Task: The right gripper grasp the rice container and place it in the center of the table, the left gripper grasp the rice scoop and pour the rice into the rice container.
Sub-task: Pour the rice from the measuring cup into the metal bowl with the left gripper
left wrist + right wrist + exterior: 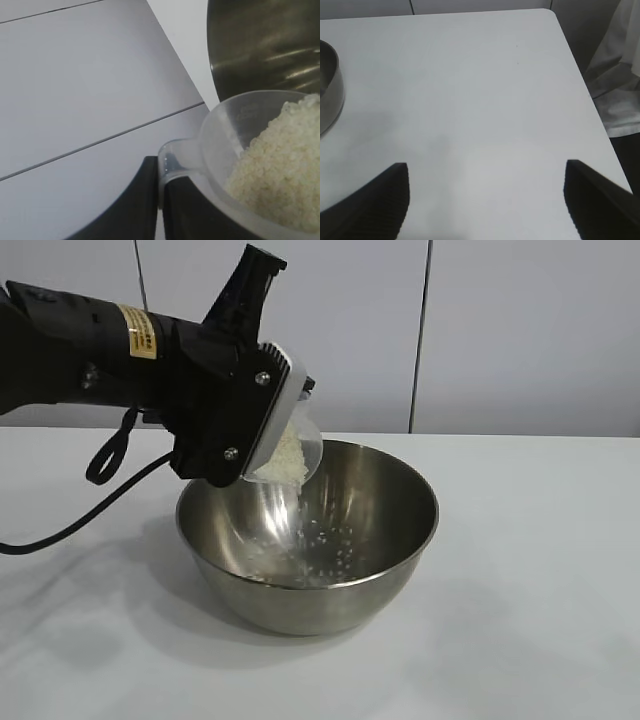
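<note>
Rice scoop [292, 448] | tilted over rice container [308, 540] | embossed marks unreadable

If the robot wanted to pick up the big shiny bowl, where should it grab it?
Probably by the rim. The rice container is round, wide and smooth, so its curved wall gives nothing to pinch. Its thin rim stands open at the top. The open right gripper could come down on the rim's right side, one finger inside and one outside, away from the left gripper tipping the rice scoop over the other side.
</note>
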Controlling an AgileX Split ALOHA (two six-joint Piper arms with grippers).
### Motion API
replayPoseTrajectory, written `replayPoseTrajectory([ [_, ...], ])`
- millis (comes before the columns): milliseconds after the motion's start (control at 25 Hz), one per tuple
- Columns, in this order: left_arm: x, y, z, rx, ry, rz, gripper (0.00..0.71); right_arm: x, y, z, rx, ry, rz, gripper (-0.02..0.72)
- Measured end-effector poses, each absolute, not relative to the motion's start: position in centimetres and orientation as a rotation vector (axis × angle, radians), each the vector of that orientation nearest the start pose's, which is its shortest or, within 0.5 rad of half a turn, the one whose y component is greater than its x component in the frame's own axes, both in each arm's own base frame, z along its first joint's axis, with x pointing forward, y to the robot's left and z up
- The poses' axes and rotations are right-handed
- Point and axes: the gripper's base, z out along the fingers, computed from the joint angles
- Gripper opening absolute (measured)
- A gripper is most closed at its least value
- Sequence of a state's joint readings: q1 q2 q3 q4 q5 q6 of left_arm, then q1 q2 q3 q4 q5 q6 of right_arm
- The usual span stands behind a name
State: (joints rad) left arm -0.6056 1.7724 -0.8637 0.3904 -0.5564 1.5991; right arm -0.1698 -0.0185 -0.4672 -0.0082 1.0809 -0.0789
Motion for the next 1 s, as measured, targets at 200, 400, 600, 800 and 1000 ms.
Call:
replayPoseTrajectory([
  [200, 28.9, -22.6, 19.7, 1.93, 0.277, 0.785, 0.009, -0.5, 0.0, 26.6, 0.095, 2.081, -0.162, 0.578],
  [400, 28.7, -22.6, 19.4, 2.014, 0.035, 0.902, 0.009, -0.5, 0.0, 26.6, 0.095, 2.082, -0.162, 0.578],
  [600, 28.8, -22.4, 19.0, 2.103, -0.221, 1.044, 0.009, -0.5, 0.0, 26.6, 0.095, 2.082, -0.162, 0.578],
  [800, 28.8, -22.3, 18.8, 2.145, -0.308, 1.083, 0.009, -0.5, 0.0, 26.6, 0.095, 2.082, -0.162, 0.578],
  [1000, 28.6, -22.4, 18.7, 2.15, -0.363, 1.085, 0.008, -0.5, 0.0, 26.6, 0.095, 2.082, -0.162, 0.578],
])
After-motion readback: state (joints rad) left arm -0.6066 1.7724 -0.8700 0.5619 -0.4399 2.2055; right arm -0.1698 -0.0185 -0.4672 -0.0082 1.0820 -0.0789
